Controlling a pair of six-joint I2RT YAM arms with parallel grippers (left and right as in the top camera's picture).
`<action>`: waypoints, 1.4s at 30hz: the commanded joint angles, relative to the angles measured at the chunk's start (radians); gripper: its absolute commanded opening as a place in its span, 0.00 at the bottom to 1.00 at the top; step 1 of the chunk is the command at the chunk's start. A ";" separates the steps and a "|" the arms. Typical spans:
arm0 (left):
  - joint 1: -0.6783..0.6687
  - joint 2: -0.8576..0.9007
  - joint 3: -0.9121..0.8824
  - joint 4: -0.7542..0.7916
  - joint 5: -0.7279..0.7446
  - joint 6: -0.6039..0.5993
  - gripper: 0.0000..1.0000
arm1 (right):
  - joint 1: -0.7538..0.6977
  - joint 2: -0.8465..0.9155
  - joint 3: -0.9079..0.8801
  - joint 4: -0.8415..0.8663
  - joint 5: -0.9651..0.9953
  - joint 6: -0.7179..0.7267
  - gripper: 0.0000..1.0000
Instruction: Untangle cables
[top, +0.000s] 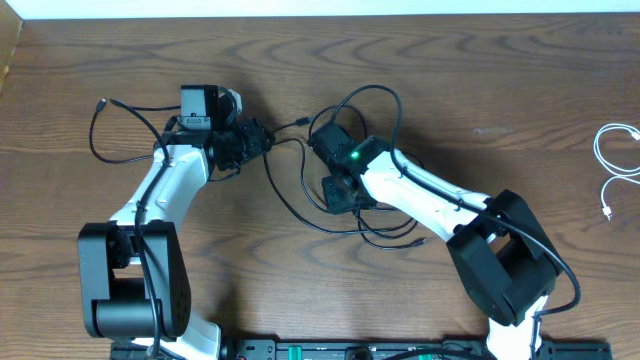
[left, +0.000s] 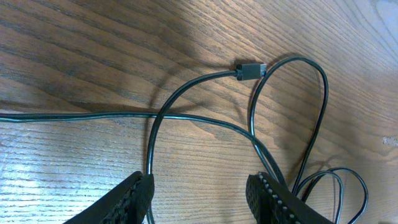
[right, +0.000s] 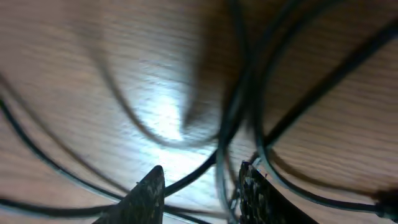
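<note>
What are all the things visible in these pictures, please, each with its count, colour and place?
black cables: several strands, black, tangled in the middle
plugs: at least three, black, at strands' ends
white cable: one, white, lying loose at the far right edge
table: one, brown wood, under everything
left arm: one, white and black, left side
right arm: one, white and black, right side
left tool: one, black, open, over black strands
right tool: one, black, open, low over black strands
</note>
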 joint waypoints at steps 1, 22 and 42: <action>0.001 0.006 0.020 -0.003 0.005 0.009 0.55 | -0.051 0.055 0.005 -0.001 -0.033 0.043 0.35; 0.001 0.006 0.020 -0.002 0.005 0.009 0.55 | -0.091 0.075 0.006 0.595 -0.065 -0.005 0.01; 0.001 0.006 0.020 0.001 -0.040 0.009 0.55 | -0.248 0.072 0.089 0.592 -0.584 -0.103 0.50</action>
